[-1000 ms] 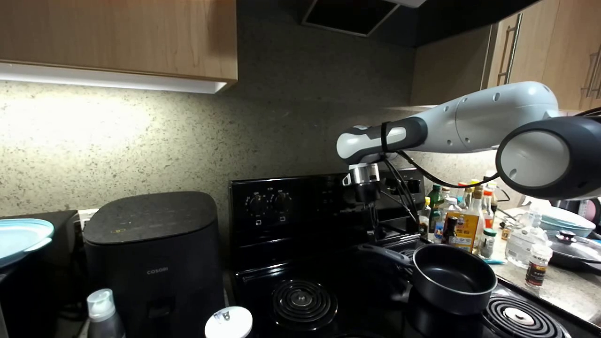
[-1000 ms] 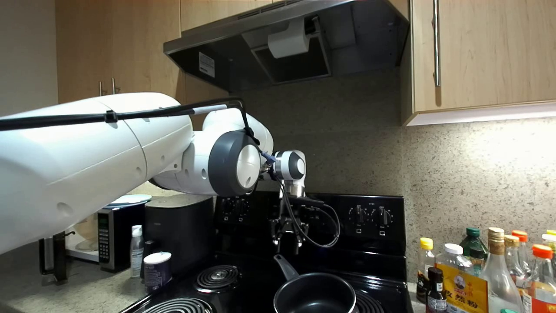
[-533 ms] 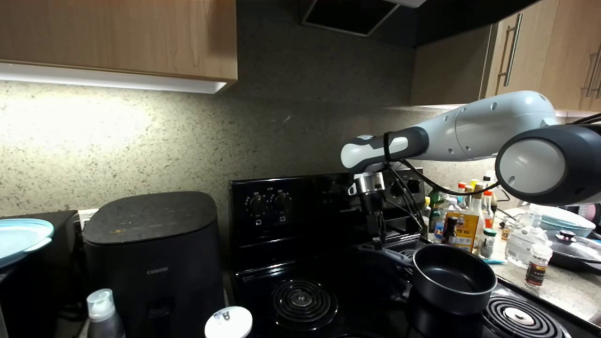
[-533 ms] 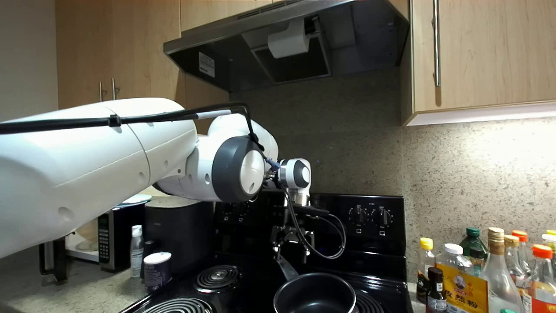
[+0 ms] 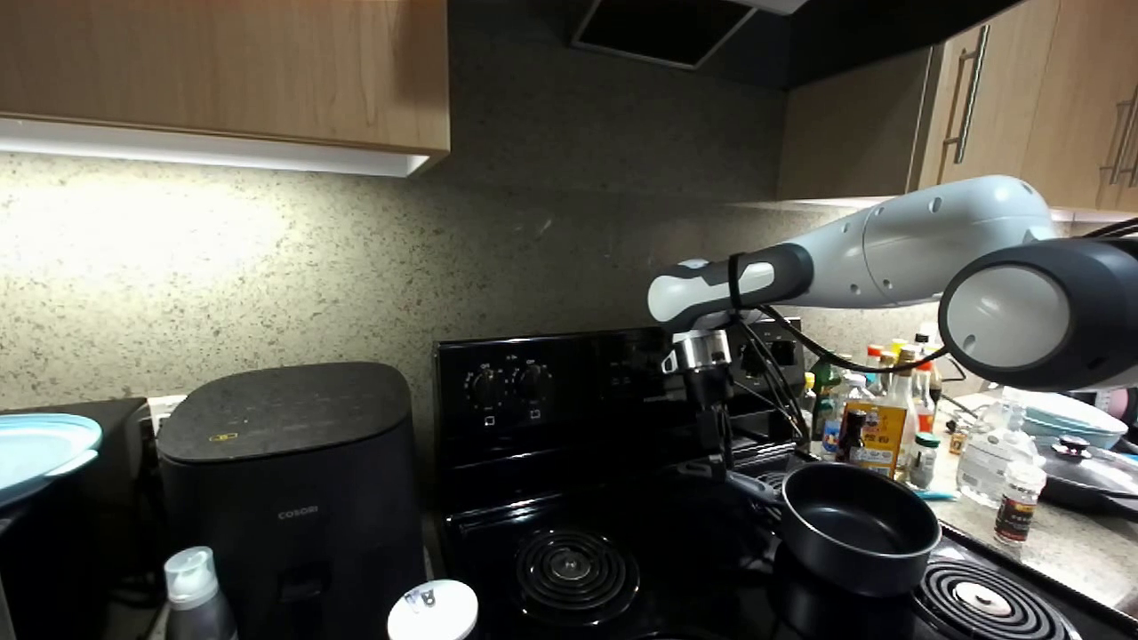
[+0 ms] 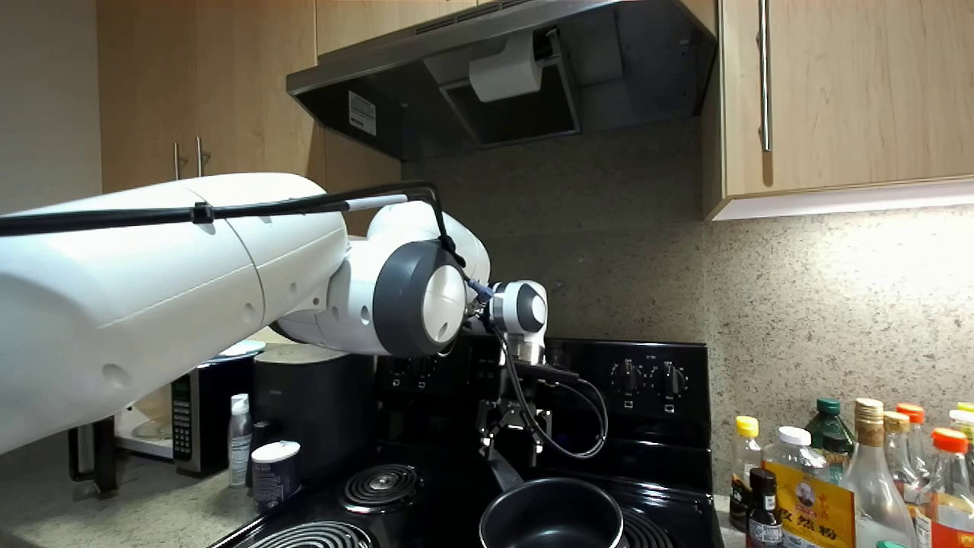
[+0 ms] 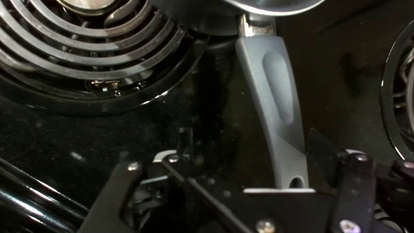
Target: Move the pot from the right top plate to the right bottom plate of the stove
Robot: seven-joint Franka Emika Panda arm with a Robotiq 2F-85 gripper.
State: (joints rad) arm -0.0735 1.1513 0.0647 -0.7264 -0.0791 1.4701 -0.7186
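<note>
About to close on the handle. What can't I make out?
Handle: tip covered by the gripper, wrist view.
Fingertips: dim against the black stove, wrist view.
Pot: lower part below the bottom edge in an exterior view.
Right bottom plate: near part cut off by the bottom edge in an exterior view.

Gripper (image 6: 510, 451), fingers (image 6: 487, 441) apart, near the handle (image 6: 504, 473) of the pot (image 6: 552, 519) (range hood (image 6: 415, 91) high overhead)

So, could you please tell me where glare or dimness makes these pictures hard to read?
Wrist view: white glints streak the glossy stove, and the dark gripper partly merges with it; both exterior views: light beneath a cabinet washes out a patch of speckled wall, while the gripper shows poorly against the black stove.
</note>
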